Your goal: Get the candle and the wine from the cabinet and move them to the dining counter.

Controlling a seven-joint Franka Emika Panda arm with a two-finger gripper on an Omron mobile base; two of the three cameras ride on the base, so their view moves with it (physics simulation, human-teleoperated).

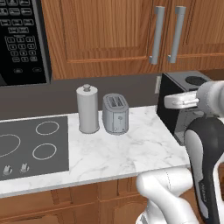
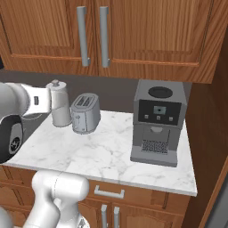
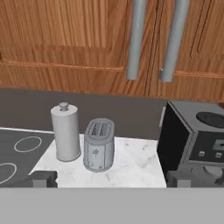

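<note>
The brown wooden wall cabinet (image 1: 105,35) (image 2: 151,31) (image 3: 65,35) hangs above the worktop with both panelled doors shut. Two long grey bar handles (image 3: 136,39) stand side by side at the door seam. The candle and the wine are hidden, and the dining counter is out of view. My gripper (image 3: 113,178) is open with nothing between its fingers. It hovers in front of the worktop, well below the handles and facing the cabinet. Its dark fingertips (image 3: 41,178) stand far apart.
On the marble worktop (image 1: 131,153) stand a tall grey canister (image 1: 87,109) (image 3: 65,133), a toaster (image 1: 115,113) (image 3: 99,144) and a coffee machine (image 2: 158,120) (image 3: 192,140) at the right. A cooktop (image 1: 33,146) lies to the left, with a black microwave (image 1: 22,39) above it.
</note>
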